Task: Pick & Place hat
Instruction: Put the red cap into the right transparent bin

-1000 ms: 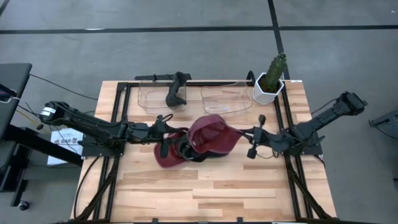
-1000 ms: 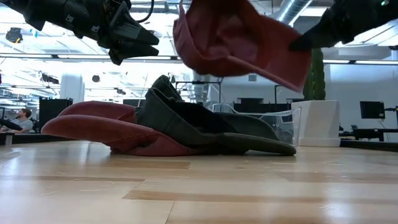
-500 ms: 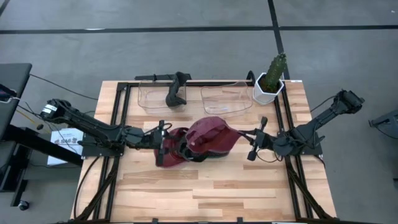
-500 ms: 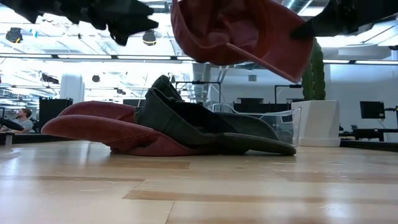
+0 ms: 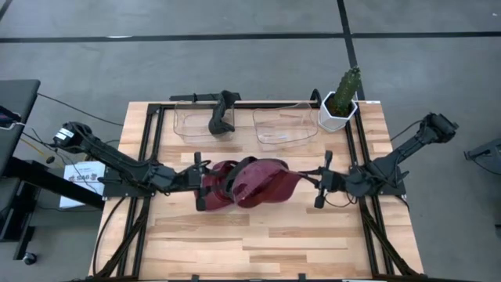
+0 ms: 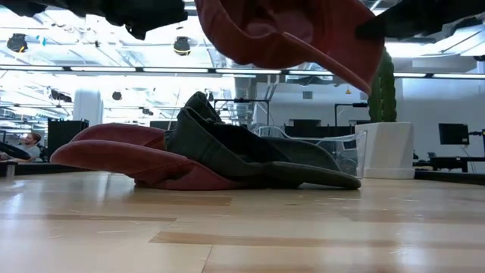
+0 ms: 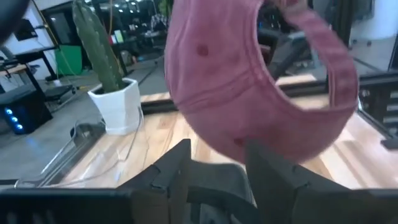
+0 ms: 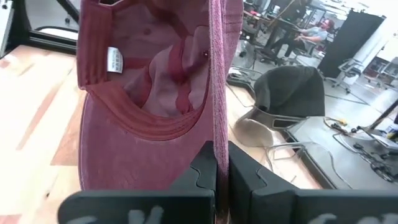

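Your right pincer (image 8: pixel 221 163) is clamped on the raised hat (image 5: pixel 262 180), its two fingers pressed together on the thin edge of the brim, as the right wrist view shows. The hat hangs in the air over the middle of the counter (image 5: pixel 258 243), above the pile of caps (image 6: pixel 204 155) lying there: a red one and a dark one, overlapping.

Judge the hat as light and soft. The crown is washed cloth that sags and folds under its own weight, so it will swing and droop from a single grip. The brim is the one stiff part and gives a pincer something flat to bite; the crown seam or back strap would bunch and might slip.

Your left pincer (image 7: pixel 214 163) has its fingers apart, not holding anything. In the left wrist view the crown of the hat sits just beyond the fingertips, filling the gap ahead of them, very near but I cannot tell if cloth touches them. From above, that pincer lies at the hat's left side, over the pile.

If you take the hat with the left pincer, expect the cloth to crumple between the fingers.
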### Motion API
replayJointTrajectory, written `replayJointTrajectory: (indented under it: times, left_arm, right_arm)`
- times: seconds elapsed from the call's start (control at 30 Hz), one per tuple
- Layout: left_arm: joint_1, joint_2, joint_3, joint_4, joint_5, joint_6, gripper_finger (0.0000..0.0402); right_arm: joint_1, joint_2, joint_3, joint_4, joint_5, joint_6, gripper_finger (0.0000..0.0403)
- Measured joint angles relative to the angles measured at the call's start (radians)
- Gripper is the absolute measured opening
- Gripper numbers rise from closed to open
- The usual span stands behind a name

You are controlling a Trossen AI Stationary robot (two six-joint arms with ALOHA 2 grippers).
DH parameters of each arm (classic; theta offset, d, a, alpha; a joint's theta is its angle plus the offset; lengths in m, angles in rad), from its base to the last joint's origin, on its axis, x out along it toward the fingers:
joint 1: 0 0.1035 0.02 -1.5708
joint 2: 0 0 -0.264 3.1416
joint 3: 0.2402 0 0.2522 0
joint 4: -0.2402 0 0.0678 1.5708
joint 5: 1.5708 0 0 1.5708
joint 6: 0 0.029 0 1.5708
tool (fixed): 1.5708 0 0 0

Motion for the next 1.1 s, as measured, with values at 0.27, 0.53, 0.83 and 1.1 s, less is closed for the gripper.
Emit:
replayJointTrajectory:
  times: [0.27, 0.53, 0.83, 1.1]
  left_arm:
    - [0.016, 0.007, 0.0, 0.067, -0.002, -0.007, 0.0083]
    - [0.087, 0.088, 0.0, 0.165, -0.102, -0.009, 0.0008]
    - [0.107, 0.092, 0.001, 0.223, -0.298, 0.03, 0.0004]
    - [0.181, 0.092, 0.001, 0.304, -0.377, 0.071, 0.0004]
  right_arm:
    - [-0.044, 0.0, 0.0, 0.0, -0.039, 0.012, 0.0001]
    - [-0.041, 0.03, 0.0, 0.048, -0.061, -0.015, 0.0001]
    - [-0.041, 0.032, 0.0, 0.051, -0.068, -0.031, 0.0001]
    - [-0.041, 0.032, 0.0, 0.058, -0.068, -0.033, 0.0001]
